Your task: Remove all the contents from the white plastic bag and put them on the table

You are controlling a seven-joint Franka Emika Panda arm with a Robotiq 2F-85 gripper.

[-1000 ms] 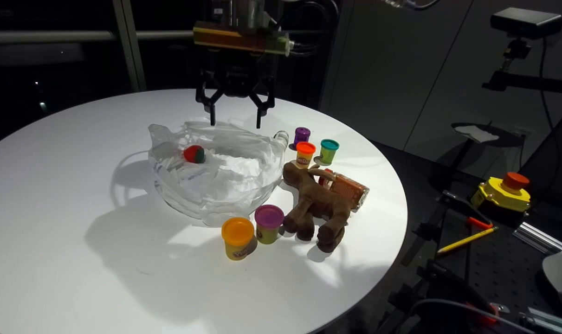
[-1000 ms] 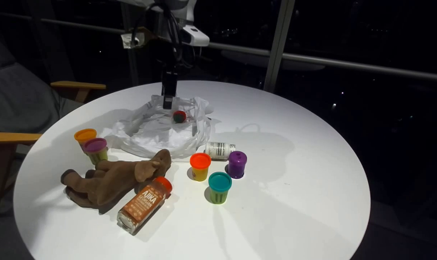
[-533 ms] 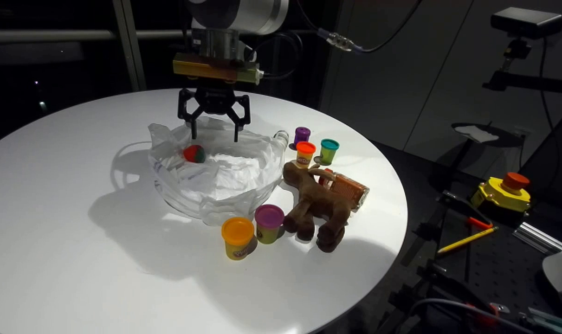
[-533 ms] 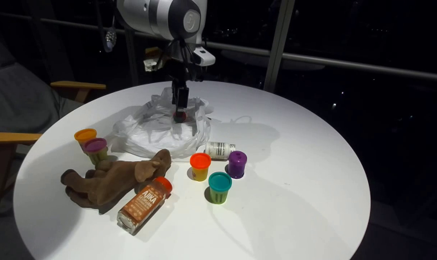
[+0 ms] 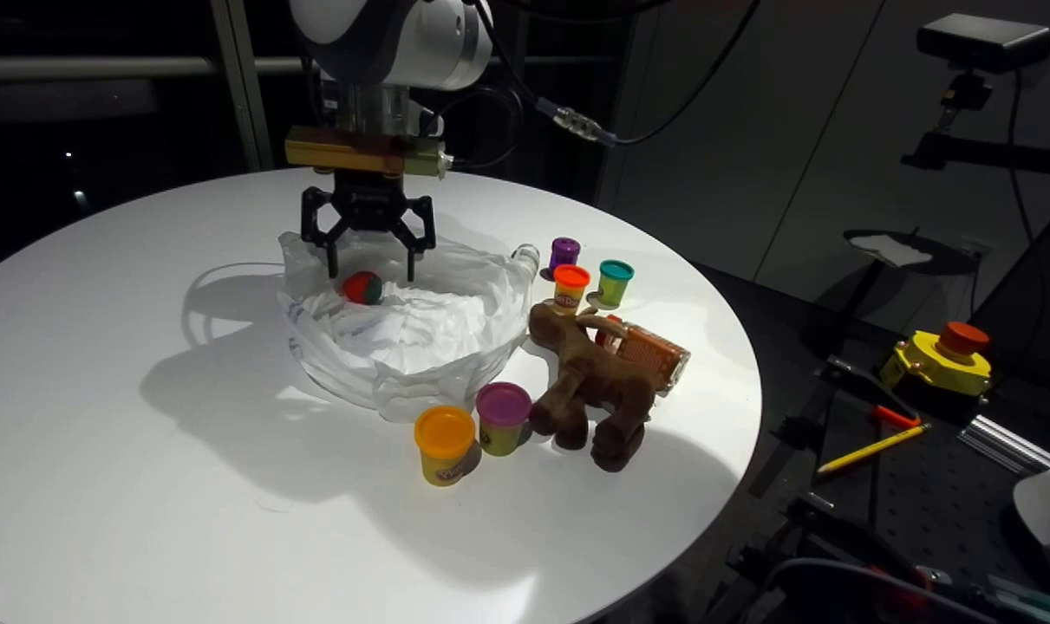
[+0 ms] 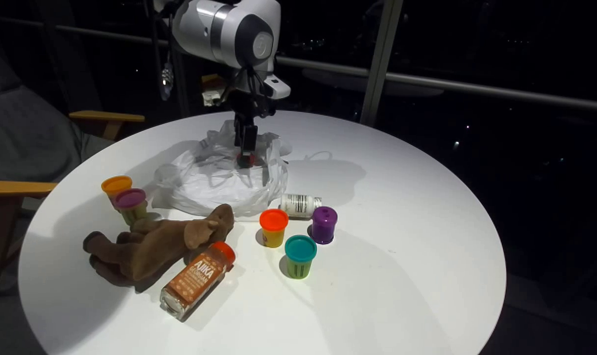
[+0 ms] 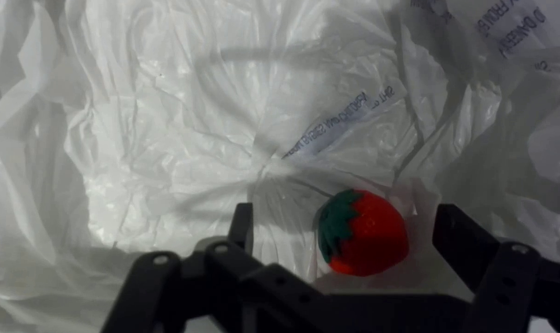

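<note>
The white plastic bag [image 5: 429,347] lies open on the table in both exterior views, its bottom spread and its rim crumpled up around it. A red toy strawberry with a green top [image 5: 361,289] lies inside the bag, near one side; it also shows in the wrist view [image 7: 367,236], and only partly in an exterior view [image 6: 245,160] behind the fingers. My gripper [image 5: 371,276] is open and empty, pointing down over the bag. In the wrist view the strawberry appears between the open fingers [image 7: 243,226], apart from both. No other object shows inside the bag.
Around the bag on the white table [image 6: 402,236] stand an orange-lidded tub [image 5: 444,444], a purple-lidded tub [image 5: 501,420], a red-lidded tub [image 6: 273,228], a teal-lidded tub [image 6: 299,256] and a purple container [image 6: 323,225]. A brown plush animal [image 6: 165,241], a spice jar [image 6: 198,281] and a white bottle [image 6: 298,205] lie close by.
My gripper has come down and moved across the bag to over the strawberry, fingers still open. The strawberry, bag and objects around it stay about where they were.
</note>
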